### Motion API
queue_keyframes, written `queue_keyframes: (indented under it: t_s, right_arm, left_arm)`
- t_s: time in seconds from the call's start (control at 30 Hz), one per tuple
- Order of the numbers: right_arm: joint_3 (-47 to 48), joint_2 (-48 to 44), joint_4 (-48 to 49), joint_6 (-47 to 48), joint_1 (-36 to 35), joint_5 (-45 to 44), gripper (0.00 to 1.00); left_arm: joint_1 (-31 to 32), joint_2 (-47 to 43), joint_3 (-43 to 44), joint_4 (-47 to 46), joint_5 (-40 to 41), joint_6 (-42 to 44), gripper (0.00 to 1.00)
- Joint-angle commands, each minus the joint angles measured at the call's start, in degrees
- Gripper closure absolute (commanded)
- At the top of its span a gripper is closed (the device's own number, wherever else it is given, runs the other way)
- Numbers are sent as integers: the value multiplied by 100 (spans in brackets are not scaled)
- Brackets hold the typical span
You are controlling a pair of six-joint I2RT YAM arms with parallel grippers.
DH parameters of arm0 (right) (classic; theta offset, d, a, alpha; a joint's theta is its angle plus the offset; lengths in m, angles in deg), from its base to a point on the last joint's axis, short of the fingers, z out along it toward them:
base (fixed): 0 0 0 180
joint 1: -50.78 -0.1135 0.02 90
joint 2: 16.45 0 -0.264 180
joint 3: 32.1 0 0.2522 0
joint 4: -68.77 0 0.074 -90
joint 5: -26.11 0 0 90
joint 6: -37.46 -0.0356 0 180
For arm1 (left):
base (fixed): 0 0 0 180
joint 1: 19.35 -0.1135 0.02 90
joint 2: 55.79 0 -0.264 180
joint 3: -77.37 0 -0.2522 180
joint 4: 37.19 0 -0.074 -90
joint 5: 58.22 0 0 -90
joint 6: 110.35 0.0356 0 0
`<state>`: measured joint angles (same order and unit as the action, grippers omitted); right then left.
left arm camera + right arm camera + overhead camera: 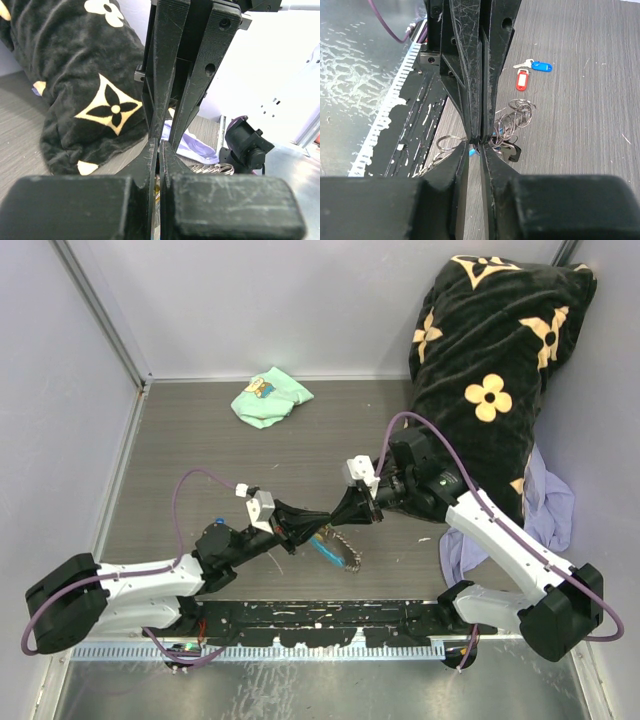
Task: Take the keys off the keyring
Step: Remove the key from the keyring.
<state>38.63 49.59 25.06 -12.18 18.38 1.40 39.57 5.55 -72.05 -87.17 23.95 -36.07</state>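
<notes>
Tabletop (200,440) of grey woodgrain, pale walls (300,300) around, keyring (347,548) held above it.

Above the table (200,440), near its middle, the left fingers (310,520) and right fingers (350,510) meet tip to tip. The keyring (345,548) hangs from them. Two loose keys (534,65) lie side by side, to its left. The far cloth (270,397) lies at the back, left of centre. A cushion (500,370) fills the back right corner, with a second cloth (550,505) before it, partly under the right arm
</notes>
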Motion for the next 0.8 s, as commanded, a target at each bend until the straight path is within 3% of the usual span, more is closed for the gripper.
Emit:
queue_keyframes:
  t_s: [0.0,0.47,0.67,0.77]
  right_arm:
    - [0,-12,243,-6,-29,167,81]
    - [-134,25,380,-37,-51,200,79]
    - [-72,10,270,42,-51,287,97]
    - [-15,1,107,183,-55,270,99]
  left_arm:
    - [5,17,298,-728,-61,-51,100]
    - [5,80,284,-900,-43,-128,100]
    - [2,85,280,-914,-30,-143,100]
    - [4,56,254,-935,20,-179,100]
